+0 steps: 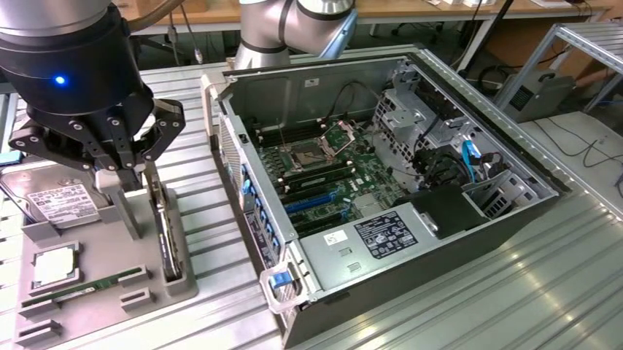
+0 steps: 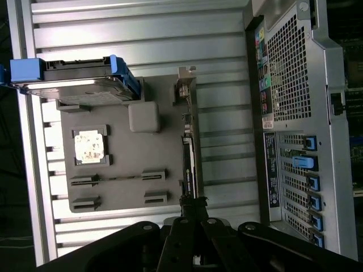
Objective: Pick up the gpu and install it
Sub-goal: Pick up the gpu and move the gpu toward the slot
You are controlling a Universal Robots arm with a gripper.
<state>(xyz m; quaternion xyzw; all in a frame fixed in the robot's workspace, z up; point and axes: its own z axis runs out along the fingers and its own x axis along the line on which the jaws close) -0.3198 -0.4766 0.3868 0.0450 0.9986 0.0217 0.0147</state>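
Observation:
The gpu [image 1: 171,240] is a thin black card standing on edge in a slot of the grey parts tray [image 1: 107,255], beside the open computer case [image 1: 389,182]. From the wrist it appears edge-on as a dark strip [image 2: 189,164], with its silver bracket [image 2: 182,90] at the far end. My gripper [image 1: 122,173] hangs over the tray, a little to the exterior view's left of the card. Its fingers are shut together, with nothing visible between them. In the wrist view the gripper [image 2: 193,205] lines up with the card's near end. I cannot tell whether it touches the card.
The tray also holds a silver hard drive [image 1: 63,204] in a blue carrier [image 2: 74,85], a CPU [image 2: 89,146], a green RAM stick [image 1: 83,288] and a grey post [image 2: 143,116]. Blue expansion slots [image 1: 311,200] lie on the motherboard. Everything stands on a ribbed metal table [image 1: 506,292].

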